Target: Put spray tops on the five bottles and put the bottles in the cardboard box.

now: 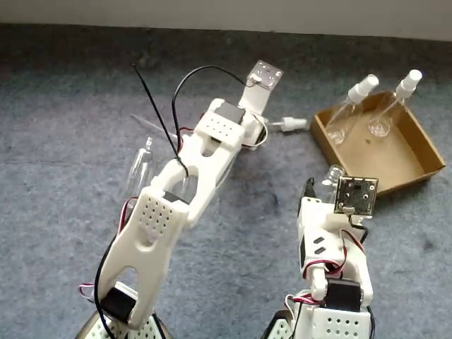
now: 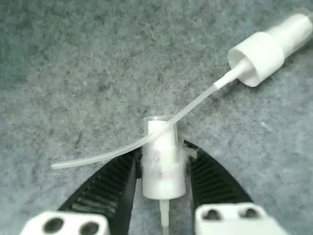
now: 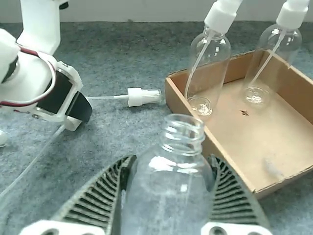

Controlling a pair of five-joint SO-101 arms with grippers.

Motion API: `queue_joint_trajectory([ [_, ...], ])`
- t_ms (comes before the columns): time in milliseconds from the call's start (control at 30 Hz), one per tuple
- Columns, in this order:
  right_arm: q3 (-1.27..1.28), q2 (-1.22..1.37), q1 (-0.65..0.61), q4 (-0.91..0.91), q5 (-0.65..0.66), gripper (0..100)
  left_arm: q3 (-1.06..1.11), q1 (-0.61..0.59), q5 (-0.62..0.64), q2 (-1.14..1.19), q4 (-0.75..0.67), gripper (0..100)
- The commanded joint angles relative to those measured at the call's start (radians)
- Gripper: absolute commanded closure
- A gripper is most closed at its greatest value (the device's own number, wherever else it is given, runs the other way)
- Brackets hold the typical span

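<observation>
At the left, a bare bottle [image 1: 140, 166] lies on the table [image 1: 63, 106] beside your left arm [image 1: 183, 183], with no top on it yet. Another may lie under that arm, but you can't tell. Your left gripper [image 2: 163, 152] is closed on a spray top [image 2: 164, 169]. A loose top [image 2: 264, 54] lies near it, its tube draped across the held one, so expect a snag when you lift. Your right gripper [image 3: 172, 161] is clamped around an open bottle [image 3: 178, 147], seemingly upright, just beside the box [image 3: 274, 161]. Two topped bottles [image 3: 208, 63] stand in the box's far part, so two of five look done. The box's near floor is bare, leaving room. Its near wall is low, but close to the held bottle.
</observation>
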Motion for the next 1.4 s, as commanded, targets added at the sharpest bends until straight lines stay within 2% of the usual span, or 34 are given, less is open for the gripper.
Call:
queue_joint_trajectory([
  [0, -0.005, -0.015, 0.008, -0.028, -0.008, 86.5, -0.056, -0.012, 0.005, -0.024, 0.080, 99],
  [300, -0.005, -0.015, -0.035, -0.028, -0.008, 86.5, -0.077, -0.008, 0.003, -0.042, 0.304, 99],
  [600, -0.005, -0.015, -0.038, -0.028, -0.008, 86.5, -0.282, -0.010, 0.002, -0.136, 0.637, 99],
  [867, -0.004, -0.015, -0.038, -0.028, -0.008, 86.5, -0.311, -0.010, 0.003, -0.295, 0.675, 99],
  [967, -0.004, -0.015, -0.038, -0.028, -0.008, 86.5, -0.236, -0.007, -0.026, -0.432, 0.675, 99],
  [1100, -0.002, -0.015, -0.038, -0.028, -0.008, 86.5, -0.025, 0.002, -0.183, -0.656, 0.674, 99],
  [1367, -0.002, -0.015, -0.039, -0.028, -0.008, 86.5, 0.390, 0.007, -0.206, -1.020, 0.669, 99],
])
